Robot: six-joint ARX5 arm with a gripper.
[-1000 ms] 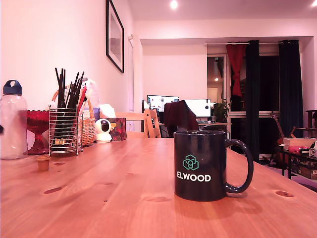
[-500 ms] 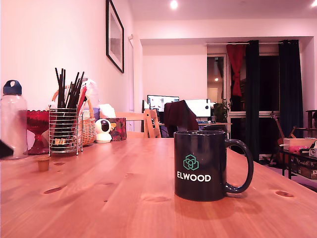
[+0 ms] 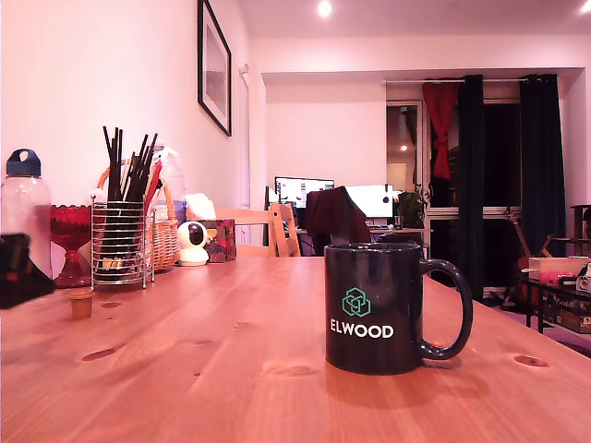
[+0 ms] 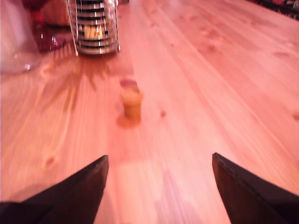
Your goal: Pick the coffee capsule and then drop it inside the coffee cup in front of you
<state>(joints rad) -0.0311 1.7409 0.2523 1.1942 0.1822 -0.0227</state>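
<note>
Your gripper [image 4: 159, 163] had its jaws spread wide, nothing between them. The coffee capsule [image 4: 131, 102] stood apart ahead on the table [image 4: 224, 84]; the coffee cup [image 3: 374, 307] sat mid-table.

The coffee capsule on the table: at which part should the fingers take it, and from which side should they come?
Probably at the tapered wall below its wider rim. The coffee capsule stands upright and alone on the table, clear of the wire holder. The gripper is open and already faces it, so approach straight ahead, low, one finger on each side.
</note>
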